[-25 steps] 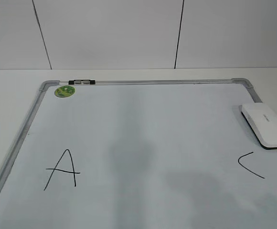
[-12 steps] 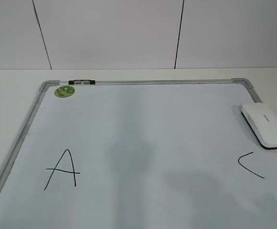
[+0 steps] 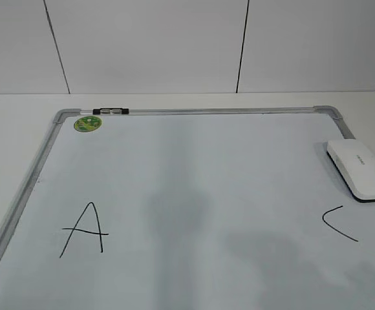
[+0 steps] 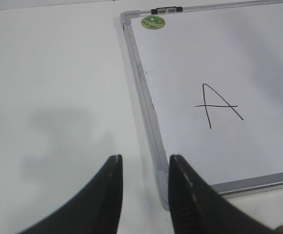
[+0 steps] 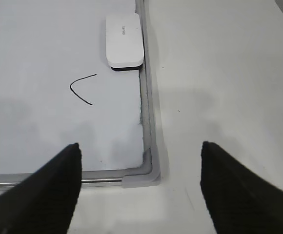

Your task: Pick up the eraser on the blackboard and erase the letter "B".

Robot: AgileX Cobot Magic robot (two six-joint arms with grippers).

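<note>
The blackboard [image 3: 200,116] is a white board with a grey frame, lying flat. The white eraser [image 3: 359,169] rests on it by its right edge; it also shows in the right wrist view [image 5: 124,40]. A black "A" [image 3: 83,229] is at the left and a "C" [image 3: 338,223] at the right. No letter "B" shows between them. My left gripper [image 4: 144,165] is open and empty above the board's near left corner. My right gripper [image 5: 140,151] is wide open and empty above the near right corner, well short of the eraser.
A round green magnet [image 3: 87,123] sits at the board's far left corner beside a small black-and-silver clip [image 3: 110,111]. The white table [image 4: 58,97] surrounds the board. A white panelled wall [image 3: 174,45] stands behind.
</note>
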